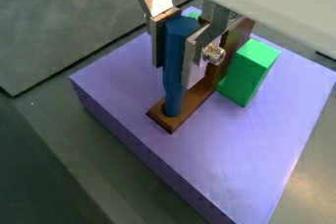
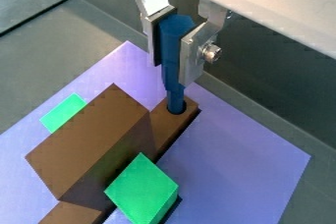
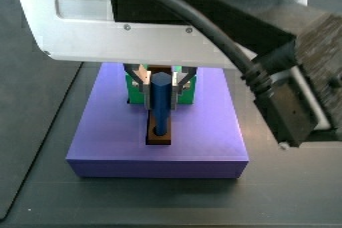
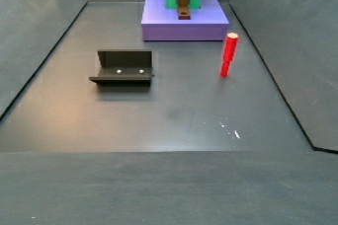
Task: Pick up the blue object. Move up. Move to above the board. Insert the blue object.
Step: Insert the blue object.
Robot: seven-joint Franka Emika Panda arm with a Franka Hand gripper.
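Dark grey floor [image 4: 158,101] carries, from left to right in a side view, the fixture [image 4: 123,67], then the purple slab [image 4: 185,24] and red peg [image 4: 228,54]. On the slab, the end effector [image 1: 186,33] is clamped on the blue object [image 1: 174,66], its tip at the board [image 1: 184,108] hole (depth unclear). Keep it vertical; press gently.

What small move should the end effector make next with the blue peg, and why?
Probably press straight down a little more. The end effector grips the blue peg upright, its lower end already at the hole in the brown board on the purple slab; how deeply it is seated cannot be seen.
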